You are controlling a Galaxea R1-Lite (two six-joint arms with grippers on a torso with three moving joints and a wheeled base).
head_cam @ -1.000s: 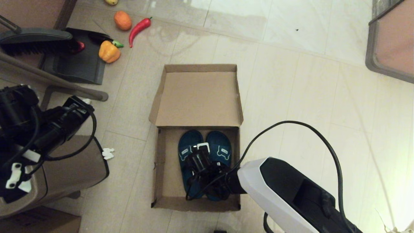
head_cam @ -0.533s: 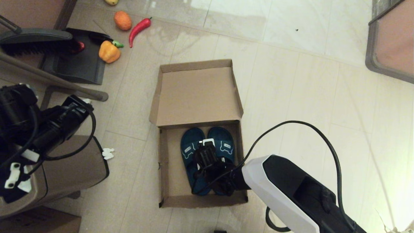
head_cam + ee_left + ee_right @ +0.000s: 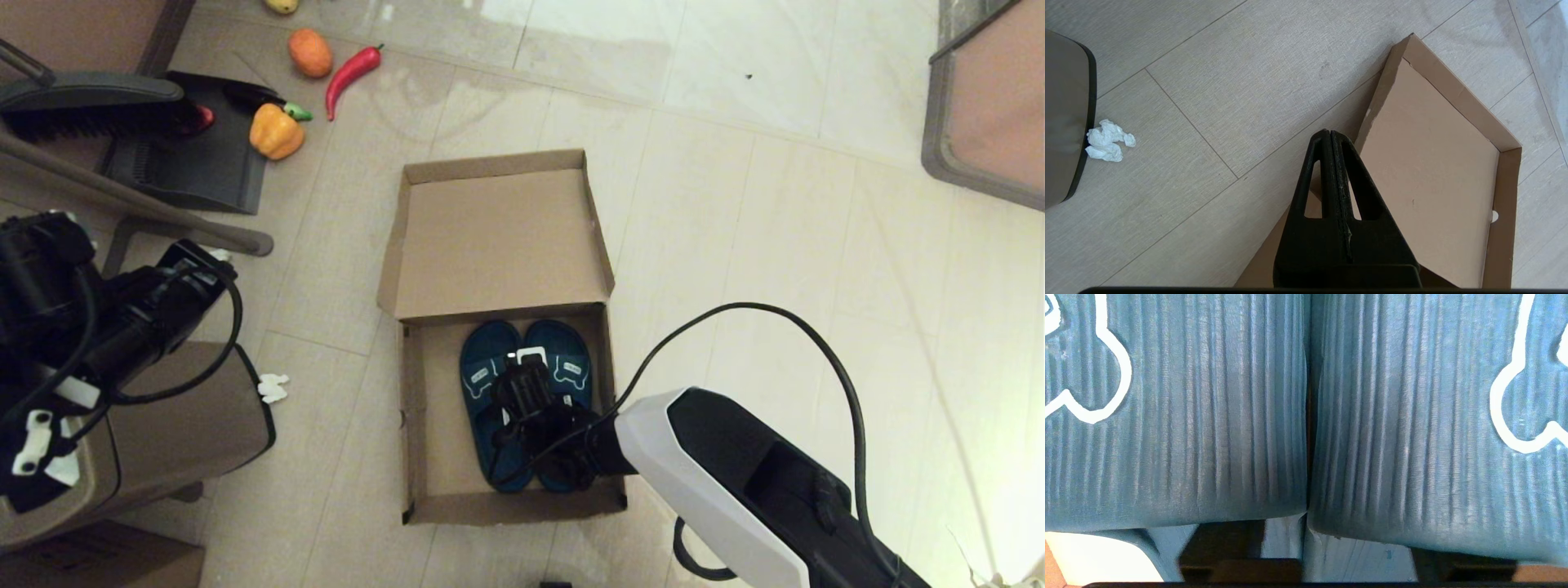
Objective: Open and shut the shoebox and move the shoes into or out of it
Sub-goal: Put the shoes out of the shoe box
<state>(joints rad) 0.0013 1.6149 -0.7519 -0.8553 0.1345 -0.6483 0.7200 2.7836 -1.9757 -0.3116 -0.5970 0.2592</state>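
The brown shoebox lies open on the floor, its hinged lid folded flat on the far side. Both teal slippers sit side by side inside, toes toward the lid. My right gripper reaches down into the box between them. In the right wrist view its dark fingers sit under the two ribbed straps, and the slippers' touching inner sides are held between them. My left gripper is shut and empty, raised over the floor by the lid's left corner.
A brown trash bin stands at the left under my left arm, with a crumpled tissue beside it. A dustpan, brush, yellow pepper, red chili and orange lie far left. A table edge is far right.
My right gripper pushed forward and to the right with the slippers. The whole box slid and turned slightly with them, mostly in the first half second.
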